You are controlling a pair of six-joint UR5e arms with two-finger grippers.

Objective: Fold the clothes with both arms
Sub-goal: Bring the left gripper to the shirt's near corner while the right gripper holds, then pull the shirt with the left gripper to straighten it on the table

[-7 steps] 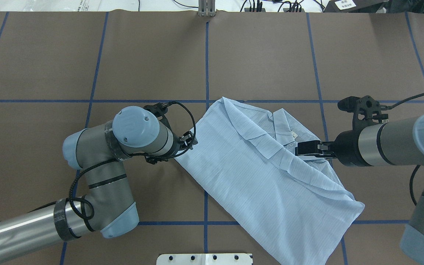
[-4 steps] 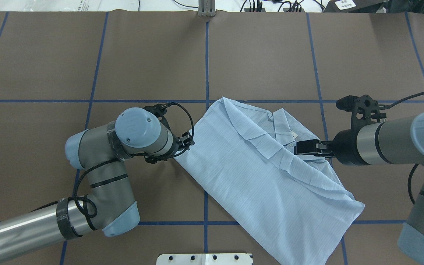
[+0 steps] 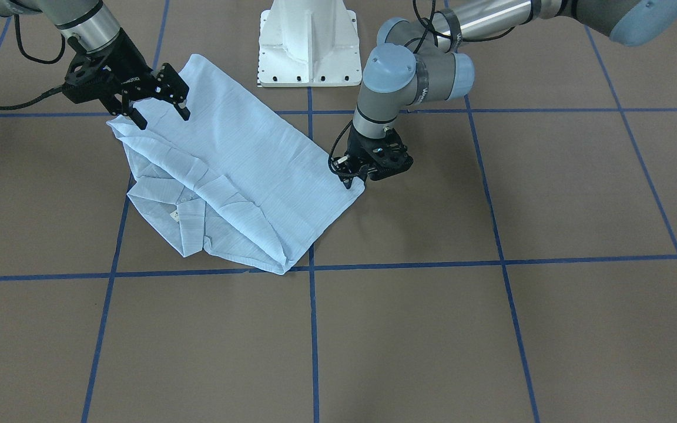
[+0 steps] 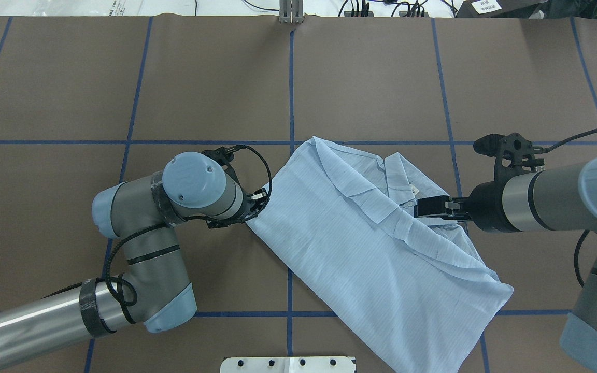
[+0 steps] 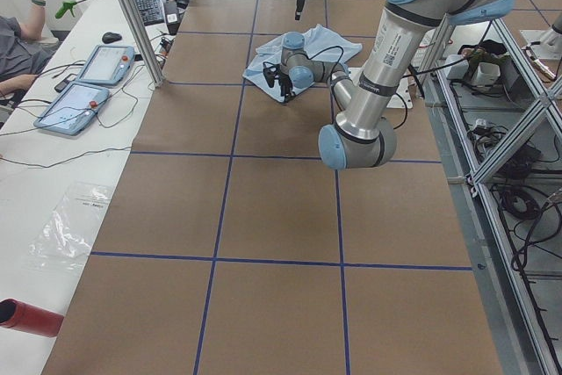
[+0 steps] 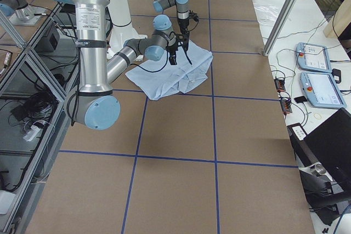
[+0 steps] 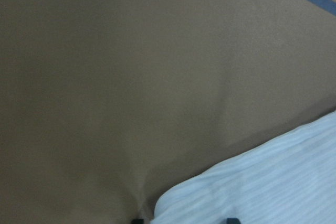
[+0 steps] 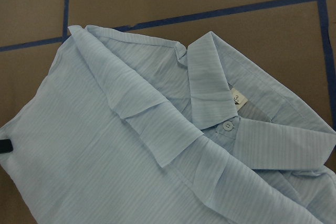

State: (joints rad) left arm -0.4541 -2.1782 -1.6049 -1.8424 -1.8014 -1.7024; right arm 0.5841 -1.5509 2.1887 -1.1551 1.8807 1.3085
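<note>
The light blue, finely striped shirt (image 4: pixel 381 248) lies half-folded and diagonal on the brown counter (image 4: pixel 381 77), collar and one button showing. The left end effector (image 3: pixel 351 181) points down, closing, fingertips straddling one corner. The right end effector (image 3: pixel 162 119) hovers released above the opposite side.

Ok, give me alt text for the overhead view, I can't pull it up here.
A light blue shirt, partly folded, lies diagonally on the brown table marked with blue grid lines. The left gripper is at the shirt's left corner, and the right gripper reaches in from the right near the collar.
</note>
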